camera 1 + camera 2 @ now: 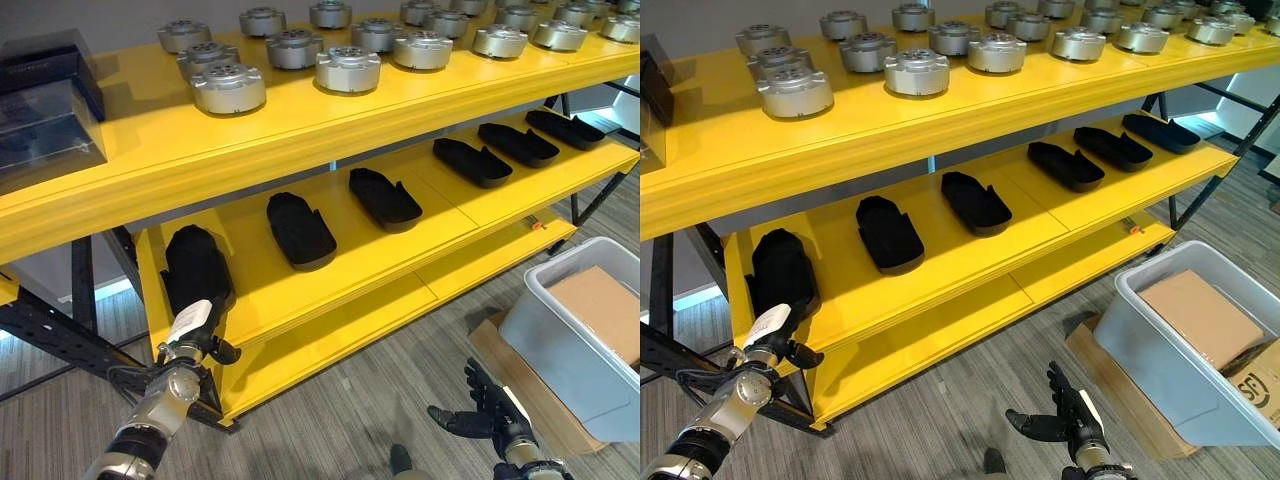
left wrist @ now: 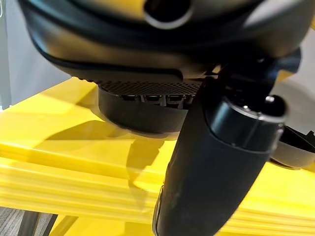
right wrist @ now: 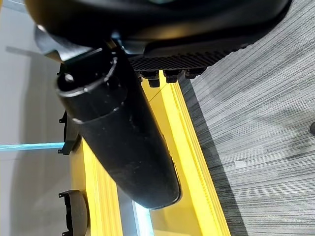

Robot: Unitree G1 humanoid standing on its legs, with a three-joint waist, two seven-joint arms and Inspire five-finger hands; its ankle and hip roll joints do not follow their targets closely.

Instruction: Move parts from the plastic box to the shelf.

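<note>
Saw a yellow shelf with several levels. On the top level, found round silver metal parts in rows, and beside them, at the far left, dark cases stacked one on another. On the middle level, counted a row of black parts, flat and long, lying apart from each other along the whole board.

Found the left hand at the left end of the middle level, just above the front edge, with a white cover on the back of the hand. Directly beyond it rested the leftmost black part, lying on the yellow board. Could not tell whether the hand touched this part. Found the hand's fingers spread wide.

Found the right hand low over the grey floor, well apart from the shelf, palm turned to the left, fingers spread wide and holding nothing.

To the right stood the grey plastic box on the floor, near the right hand. Inside lay a brown cardboard sheet, and under the box, another flat cardboard piece.
</note>
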